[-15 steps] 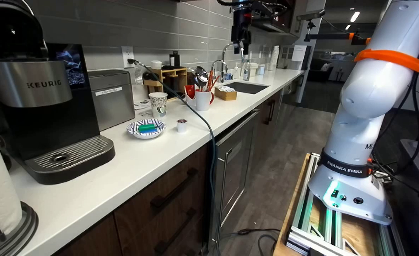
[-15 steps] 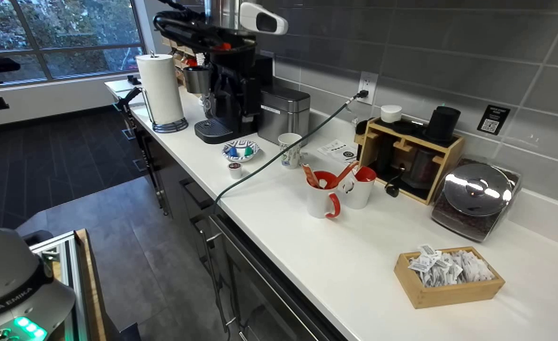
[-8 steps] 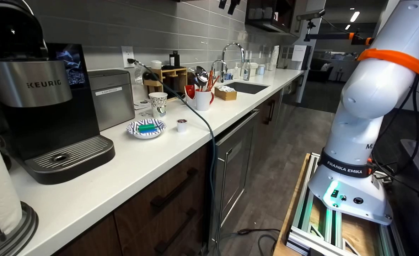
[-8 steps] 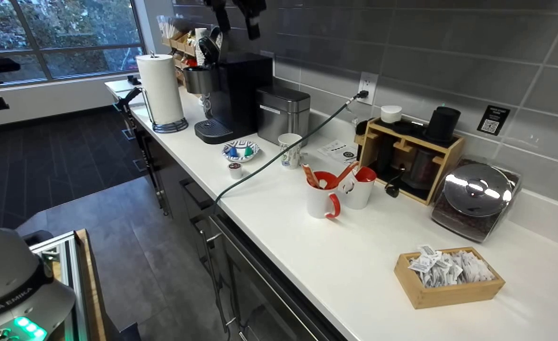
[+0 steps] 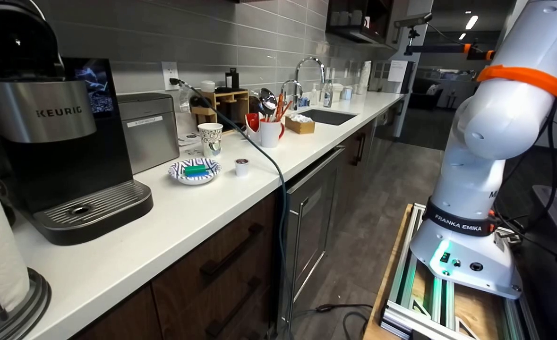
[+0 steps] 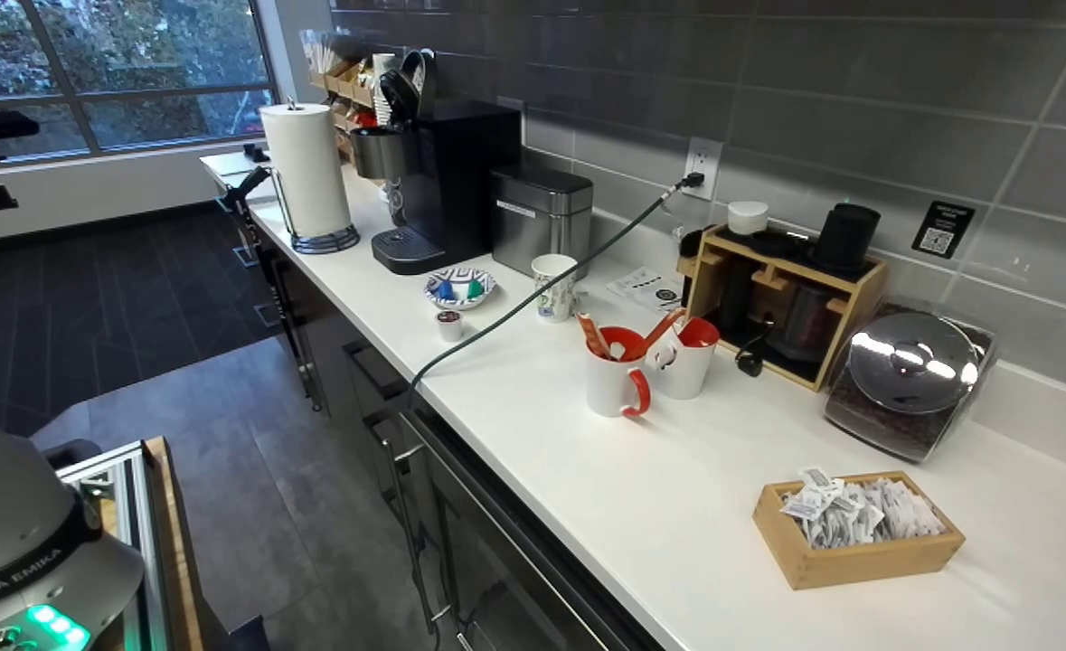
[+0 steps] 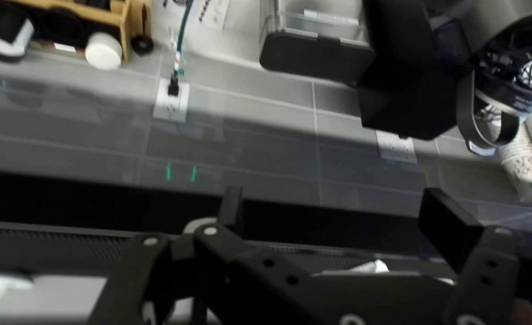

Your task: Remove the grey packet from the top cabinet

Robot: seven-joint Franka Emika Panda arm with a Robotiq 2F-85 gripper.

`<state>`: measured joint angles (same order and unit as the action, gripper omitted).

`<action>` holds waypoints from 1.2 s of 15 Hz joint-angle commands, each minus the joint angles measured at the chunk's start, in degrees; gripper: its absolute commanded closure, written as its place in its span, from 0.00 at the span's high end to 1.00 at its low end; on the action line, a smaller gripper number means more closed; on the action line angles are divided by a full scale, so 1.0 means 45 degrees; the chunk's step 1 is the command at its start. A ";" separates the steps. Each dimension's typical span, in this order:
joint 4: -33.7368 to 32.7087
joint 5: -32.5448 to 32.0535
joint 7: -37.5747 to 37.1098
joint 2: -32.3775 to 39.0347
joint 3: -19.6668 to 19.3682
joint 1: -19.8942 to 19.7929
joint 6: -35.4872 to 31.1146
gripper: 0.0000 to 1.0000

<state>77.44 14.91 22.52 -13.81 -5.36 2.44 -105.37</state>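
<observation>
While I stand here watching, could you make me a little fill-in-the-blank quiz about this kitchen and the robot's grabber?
The word on the coffee machine reads ____.
The handle on the mug nearer the front edge of the counter is coloured ____.
The bowl holds one blue piece and one ____ piece.
In the wrist view, the gripper is not shut but ____.

Missing words: KEURIG; red; green; open.
</observation>
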 commanded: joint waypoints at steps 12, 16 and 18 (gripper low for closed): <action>-0.4175 -0.1280 -0.3146 0.3345 0.1478 0.0721 -0.1784 1.00; -0.6615 -0.3389 -0.4050 0.5295 0.2214 0.0978 -0.1127 1.00; -0.7645 -0.4269 -0.4122 0.6029 0.2359 0.1305 -0.1248 1.00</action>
<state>53.67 1.40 6.00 6.53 4.29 6.42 -113.02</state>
